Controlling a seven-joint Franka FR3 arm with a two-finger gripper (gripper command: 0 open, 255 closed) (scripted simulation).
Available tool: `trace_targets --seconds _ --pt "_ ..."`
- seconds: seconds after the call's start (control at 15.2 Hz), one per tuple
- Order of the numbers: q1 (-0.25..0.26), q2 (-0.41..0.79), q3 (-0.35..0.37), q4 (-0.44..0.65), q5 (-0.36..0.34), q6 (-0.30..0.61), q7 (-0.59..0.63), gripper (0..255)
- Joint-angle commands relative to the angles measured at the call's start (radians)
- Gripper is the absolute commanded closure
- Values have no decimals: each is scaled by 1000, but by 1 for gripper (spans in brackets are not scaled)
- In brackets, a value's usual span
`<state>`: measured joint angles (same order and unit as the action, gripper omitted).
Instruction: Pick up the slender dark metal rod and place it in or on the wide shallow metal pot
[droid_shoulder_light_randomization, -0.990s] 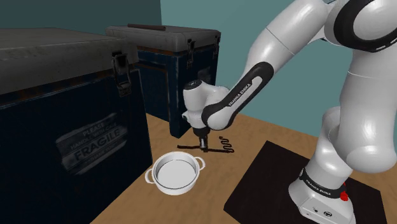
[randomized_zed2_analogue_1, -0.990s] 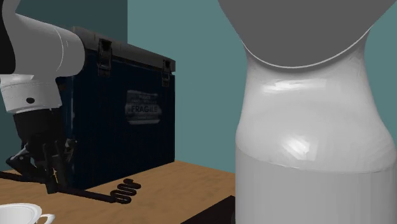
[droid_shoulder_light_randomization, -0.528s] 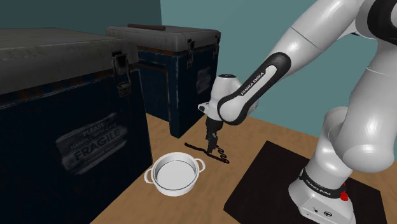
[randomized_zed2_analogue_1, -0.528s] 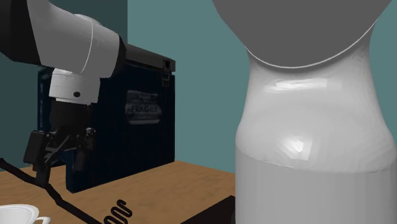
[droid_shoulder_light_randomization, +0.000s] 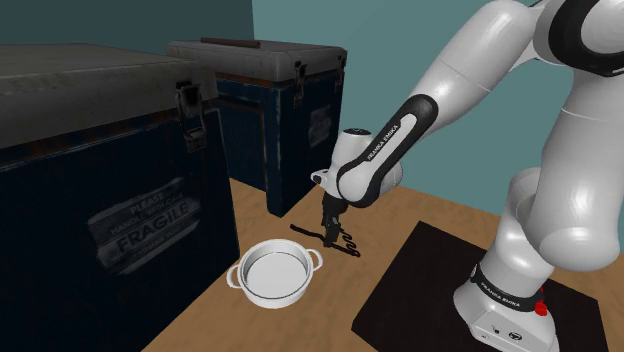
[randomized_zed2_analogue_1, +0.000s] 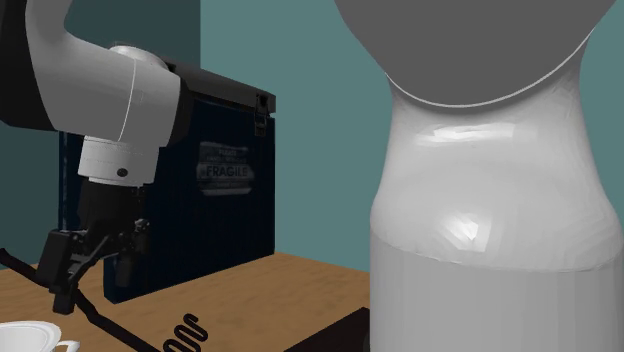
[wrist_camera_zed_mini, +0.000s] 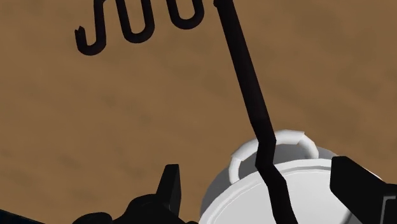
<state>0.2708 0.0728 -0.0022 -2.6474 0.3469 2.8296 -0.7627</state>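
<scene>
The slender dark rod (wrist_camera_zed_mini: 245, 76) has a wavy end (wrist_camera_zed_mini: 137, 22) that lies on the wooden table. Its straight shaft (randomized_zed2_analogue_1: 100, 318) slants upward away from that end. In the wrist view the shaft runs between my fingers (wrist_camera_zed_mini: 170, 184) without touching either one, and passes in front of the pot's handle. My gripper (wrist_camera_zed_mini: 257, 173) is open, pointing down over the rod (droid_shoulder_light_randomization: 345, 243). The wide shallow pot (droid_shoulder_light_randomization: 273, 272), drawn white-grey with two loop handles, sits on the table toward the shoulder view's left of my gripper (droid_shoulder_light_randomization: 330, 230). I cannot tell whether the rod rests on the pot's rim (wrist_camera_zed_mini: 280, 143).
Two big dark blue crates marked FRAGILE (droid_shoulder_light_randomization: 110, 170) (droid_shoulder_light_randomization: 285, 110) stand close behind the pot and the rod. A black mat (droid_shoulder_light_randomization: 420, 290) lies under the stand. The arm's white base (randomized_zed2_analogue_1: 480, 200) covers the second exterior view's right.
A second ago my gripper was shut on the rod close to the pot. It has since opened and moved toward the shoulder view's right, over the straight shaft. The rod now slants.
</scene>
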Motion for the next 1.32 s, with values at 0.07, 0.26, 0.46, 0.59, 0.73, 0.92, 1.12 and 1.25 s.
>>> trace_targets --seconds 0.07,0.26,0.46,0.59,0.73,0.92,1.12,1.25 --pt "0 4 1 0 3 4 -3 0" --pt "0 3 1 0 3 3 -2 0" --pt "0 3 1 0 3 3 -2 255" --pt "0 3 1 0 3 3 -2 255" --pt "0 3 1 0 3 3 -2 255" --pt "0 4 1 0 3 4 -3 255" --pt "1 -44 -8 -3 -36 -40 31 255" --pt "0 -75 -12 -3 -59 -70 51 255"
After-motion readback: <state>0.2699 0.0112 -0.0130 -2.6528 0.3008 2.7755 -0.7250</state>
